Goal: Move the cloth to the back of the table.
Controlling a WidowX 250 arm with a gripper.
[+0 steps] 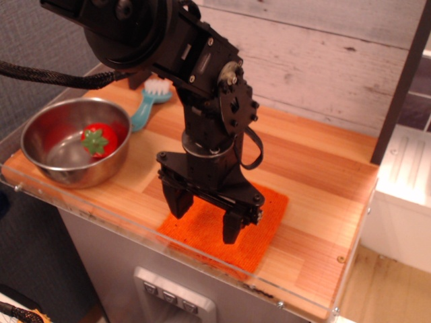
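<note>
Black gripper points straight down over the orange cloth, fingers spread wide apart, one tip near the cloth's left edge, the other over its middle; nothing is pinched. The cloth lies flat at the front of the wooden table, right beside the clear acrylic rim. Off to the left, a steel bowl holds a red strawberry toy, and a teal brush lies behind it.
</note>
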